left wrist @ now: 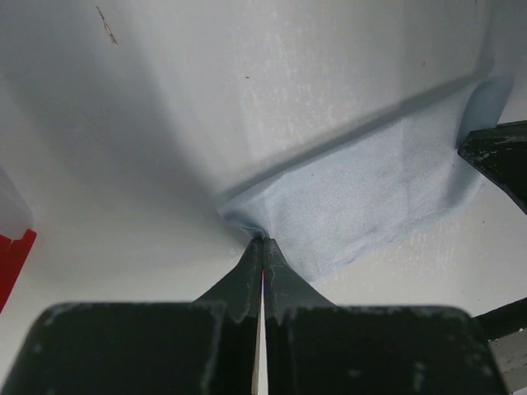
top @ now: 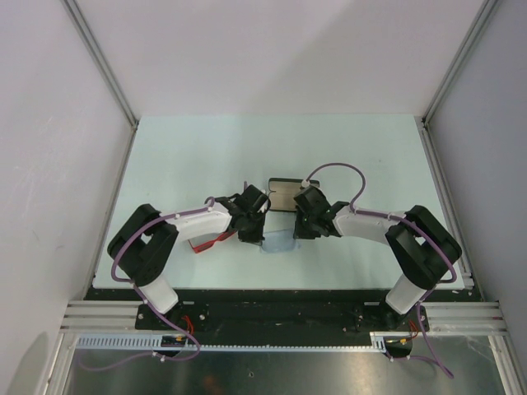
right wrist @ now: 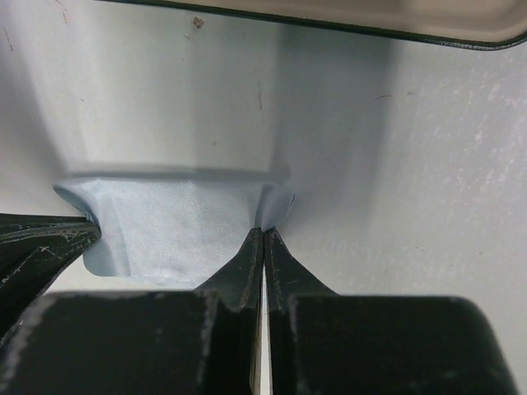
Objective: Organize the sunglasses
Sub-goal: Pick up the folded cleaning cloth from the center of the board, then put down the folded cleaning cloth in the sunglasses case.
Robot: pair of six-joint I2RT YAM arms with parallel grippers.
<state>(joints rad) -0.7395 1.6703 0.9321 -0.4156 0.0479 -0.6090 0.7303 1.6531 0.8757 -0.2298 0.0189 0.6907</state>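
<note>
A pale blue cloth [top: 278, 241] lies on the table between my two grippers. My left gripper [left wrist: 263, 240] is shut on one corner of the cloth [left wrist: 362, 197]. My right gripper [right wrist: 263, 230] is shut on another corner of the cloth [right wrist: 173, 230]. In the top view the left gripper [top: 252, 234] and the right gripper [top: 303, 231] face each other across the cloth. The red sunglasses [top: 212, 241] lie on the table under my left forearm, partly hidden; a red edge of them shows in the left wrist view [left wrist: 12, 259].
A black case [top: 282, 196] lies open just behind the grippers; its rim shows at the top of the right wrist view [right wrist: 329, 20]. The pale table [top: 189, 156] extends back to the white walls. Metal rails [top: 445, 197] border its sides.
</note>
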